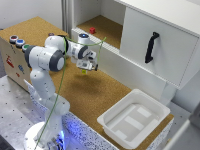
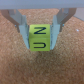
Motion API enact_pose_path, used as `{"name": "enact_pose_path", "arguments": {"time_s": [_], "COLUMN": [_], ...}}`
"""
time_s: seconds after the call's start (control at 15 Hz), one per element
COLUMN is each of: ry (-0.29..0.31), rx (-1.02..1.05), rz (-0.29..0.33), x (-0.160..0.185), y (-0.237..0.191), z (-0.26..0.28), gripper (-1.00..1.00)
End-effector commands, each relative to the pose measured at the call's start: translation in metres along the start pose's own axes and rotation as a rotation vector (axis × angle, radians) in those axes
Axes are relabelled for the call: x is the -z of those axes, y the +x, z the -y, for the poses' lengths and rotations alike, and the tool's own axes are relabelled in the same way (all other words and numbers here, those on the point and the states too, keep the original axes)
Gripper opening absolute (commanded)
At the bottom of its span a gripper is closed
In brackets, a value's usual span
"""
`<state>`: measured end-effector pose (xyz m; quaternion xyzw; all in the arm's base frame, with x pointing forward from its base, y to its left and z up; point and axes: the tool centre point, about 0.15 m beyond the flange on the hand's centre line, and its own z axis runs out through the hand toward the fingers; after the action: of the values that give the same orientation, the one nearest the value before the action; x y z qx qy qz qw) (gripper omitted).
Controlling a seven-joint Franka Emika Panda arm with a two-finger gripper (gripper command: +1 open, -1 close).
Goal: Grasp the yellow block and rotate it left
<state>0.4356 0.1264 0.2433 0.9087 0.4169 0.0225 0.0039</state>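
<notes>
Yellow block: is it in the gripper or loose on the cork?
In the gripper. The wrist view shows the yellow block between both fingers, touching each.

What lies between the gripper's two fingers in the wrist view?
The yellow block sits between the fingers, with black markings on its faces. Below it is only cork surface. The wrist view shows this.

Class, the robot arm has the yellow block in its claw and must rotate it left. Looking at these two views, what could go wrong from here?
1. The wrist view shows the claw gripping the yellow block by its sides; it might slip or twist during rotation.
2. The block seems lifted off the cork surface; if dropped, it could bounce away.
3. In the exterior view, the green cable loops close to the wrist and might snag.
</notes>
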Motion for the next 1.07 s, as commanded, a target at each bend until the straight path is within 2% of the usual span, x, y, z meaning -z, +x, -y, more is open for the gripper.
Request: {"name": "enact_pose_path", "arguments": {"time_s": [0.0, 0.13, 0.27, 0.4, 0.53, 0.6, 0.8, 1.0], "ry": [0.139, 0.135, 0.166, 0.186, 0.171, 0.156, 0.133, 0.129], "rx": [0.410, 0.601, 0.762, 0.852, 0.877, 0.864, 0.823, 0.711], "rz": [0.007, 0.005, 0.030, 0.042, 0.030, 0.024, 0.010, -0.034], "x": [-0.014, -0.018, -0.019, -0.019, -0.019, -0.020, -0.015, 0.002], "y": [0.011, 0.011, 0.011, 0.009, 0.008, 0.009, 0.008, 0.009], "z": [-0.020, -0.014, -0.009, -0.007, -0.005, -0.003, 0.000, 0.006], "gripper": [-1.00, -1.00, -1.00, -1.00, -1.00, 1.00, 1.00, 1.00]}}
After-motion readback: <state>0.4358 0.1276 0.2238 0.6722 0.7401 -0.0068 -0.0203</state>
